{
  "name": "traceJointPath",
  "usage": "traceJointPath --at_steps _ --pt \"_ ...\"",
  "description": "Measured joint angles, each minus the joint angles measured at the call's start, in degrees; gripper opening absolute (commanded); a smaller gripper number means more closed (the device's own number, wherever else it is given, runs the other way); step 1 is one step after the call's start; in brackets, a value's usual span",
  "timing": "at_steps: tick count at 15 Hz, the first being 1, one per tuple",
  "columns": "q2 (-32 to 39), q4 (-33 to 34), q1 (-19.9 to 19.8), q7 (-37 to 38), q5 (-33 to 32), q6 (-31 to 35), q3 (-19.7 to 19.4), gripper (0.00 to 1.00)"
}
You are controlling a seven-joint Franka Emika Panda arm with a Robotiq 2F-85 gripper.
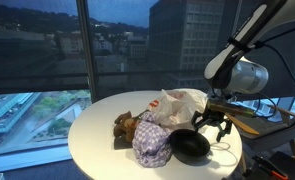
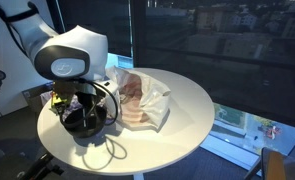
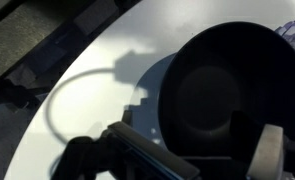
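In an exterior view, the left side holds the bare part of a round white table (image 1: 95,128), set against tall windows (a darkened city lies beyond the glass). Next comes a brown stuffed toy (image 1: 125,126), lying on the tabletop. Just beside it, and touching it, is a bunched checked cloth (image 1: 150,141) in purple and white. Behind the cloth stands a crumpled white plastic bag (image 1: 183,104), leaning a little over the pile.

Further right is a black bowl (image 1: 189,147), upright near the table's edge and pressed against the cloth. The gripper (image 1: 213,132) hangs at the bowl's right rim. Its fingers are spread apart and point downward, with nothing pinched between them. I cannot tell whether a fingertip touches the rim.

From the opposite side, the gripper (image 2: 84,111) sits low over the bowl (image 2: 85,124) under the arm's bulky white wrist. A thin cable's shadow loops across the table in front of it, and the bag (image 2: 145,96) is further right.

In the wrist view the cable's shadow curves over the white tabletop at the left. The bowl (image 3: 222,90) fills the right half (its inside is dark and appears empty). One pale finger (image 3: 270,150) stands over the bowl's near rim, and a corner of the cloth (image 3: 293,30) shows at the far right.
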Motion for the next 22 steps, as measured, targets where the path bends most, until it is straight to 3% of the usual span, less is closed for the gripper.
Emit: traceJointPath --at_steps 4,6,11,15,17,22 --pt "6.39 0.03 0.52 -17.35 16.3 9.44 1.15 1.0" --pt "8.76 0.11 0.52 -26.56 24.69 13.06 2.44 0.75" --pt "9.69 0.84 0.37 -47.83 44.99 14.53 6.39 0.36" --pt "9.72 1.09 0.39 -59.89 55.67 14.17 7.66 0.05" --pt "9.86 1.07 0.38 -63.86 59.17 13.91 7.66 0.0" --pt "9.96 1.2 0.28 -68.12 62.99 10.22 7.6 0.01"
